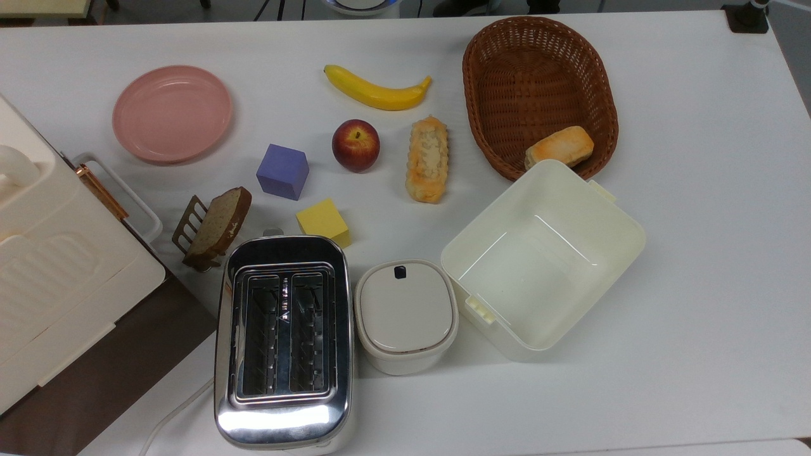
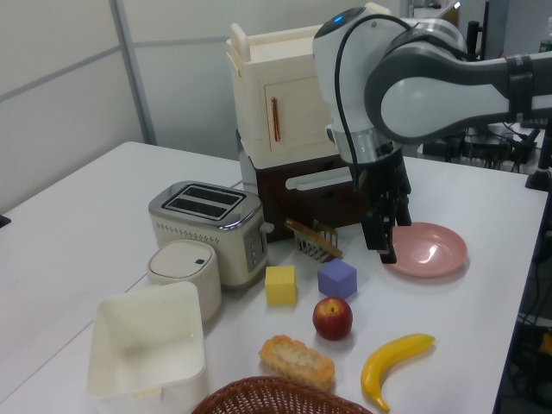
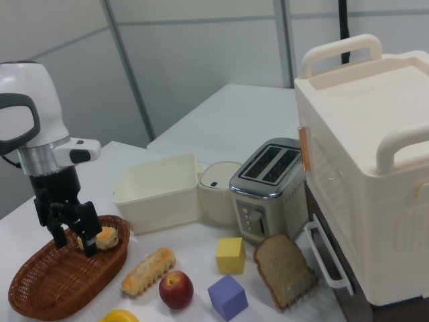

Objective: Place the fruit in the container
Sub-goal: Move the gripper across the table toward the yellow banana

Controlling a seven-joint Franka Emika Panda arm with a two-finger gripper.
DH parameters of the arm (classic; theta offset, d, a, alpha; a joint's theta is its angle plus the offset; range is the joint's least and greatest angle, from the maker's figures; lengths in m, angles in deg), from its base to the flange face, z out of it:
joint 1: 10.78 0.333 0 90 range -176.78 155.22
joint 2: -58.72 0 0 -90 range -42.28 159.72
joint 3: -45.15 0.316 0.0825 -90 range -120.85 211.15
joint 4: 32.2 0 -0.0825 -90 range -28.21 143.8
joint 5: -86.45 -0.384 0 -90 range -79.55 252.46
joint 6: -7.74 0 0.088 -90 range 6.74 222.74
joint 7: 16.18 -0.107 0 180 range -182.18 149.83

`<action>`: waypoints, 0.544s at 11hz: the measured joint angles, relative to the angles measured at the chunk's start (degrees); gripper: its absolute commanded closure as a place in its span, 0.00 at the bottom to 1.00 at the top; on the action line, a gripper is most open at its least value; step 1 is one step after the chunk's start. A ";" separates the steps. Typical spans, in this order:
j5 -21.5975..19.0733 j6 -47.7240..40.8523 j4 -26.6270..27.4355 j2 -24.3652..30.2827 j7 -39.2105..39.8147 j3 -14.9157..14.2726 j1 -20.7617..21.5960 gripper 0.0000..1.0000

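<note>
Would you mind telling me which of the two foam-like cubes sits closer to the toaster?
The yellow cube: it lies just beside the toaster's top edge in the top view, while the purple cube sits farther off, near the apple.

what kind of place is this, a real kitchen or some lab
Most likely a robotics lab staged as a kitchen. A robot arm hangs over a plain white table laid out with a toaster, a plastic-looking banana and coloured foam-like cubes, with partition walls around.
</note>
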 measured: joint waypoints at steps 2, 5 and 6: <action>1.22 0.00 0.98 0.01 -0.03 -3.45 4.12 0.00; 2.13 0.14 1.43 0.02 -6.75 -14.20 14.19 0.00; 2.14 0.80 1.53 0.03 -10.93 -16.23 15.50 0.00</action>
